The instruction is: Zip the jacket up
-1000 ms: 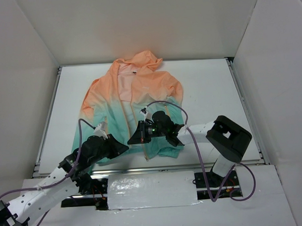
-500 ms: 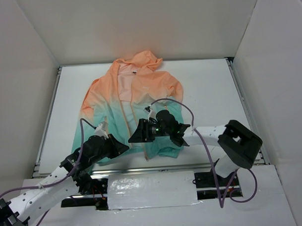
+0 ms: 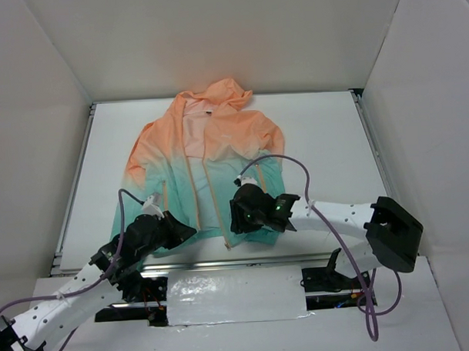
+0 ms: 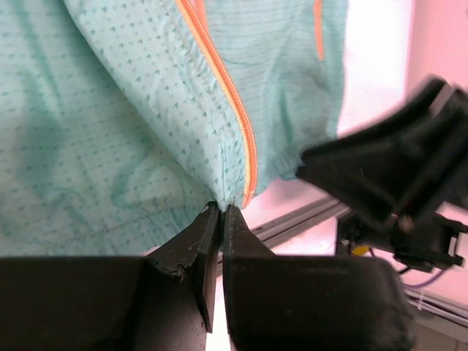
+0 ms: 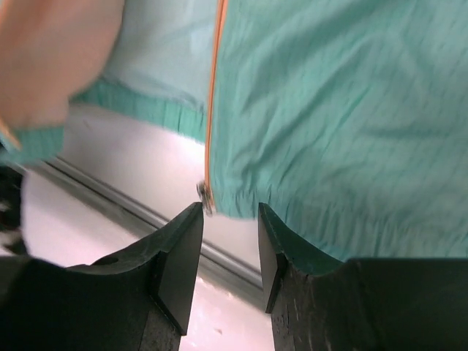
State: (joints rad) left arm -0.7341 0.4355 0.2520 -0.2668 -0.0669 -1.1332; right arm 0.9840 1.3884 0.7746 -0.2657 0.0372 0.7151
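Teal hem of the jacket [image 4: 124,117] at the near table edge
Left gripper [image 4: 220,213] is clenched on the hem corner at its tips; right gripper [image 5: 229,219] is spread, with the hem just beyond.

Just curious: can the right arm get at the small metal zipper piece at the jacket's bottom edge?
Probably yes: the right gripper is open, and the zipper piece hangs uncovered just beyond its fingertips, at the hem of the jacket.
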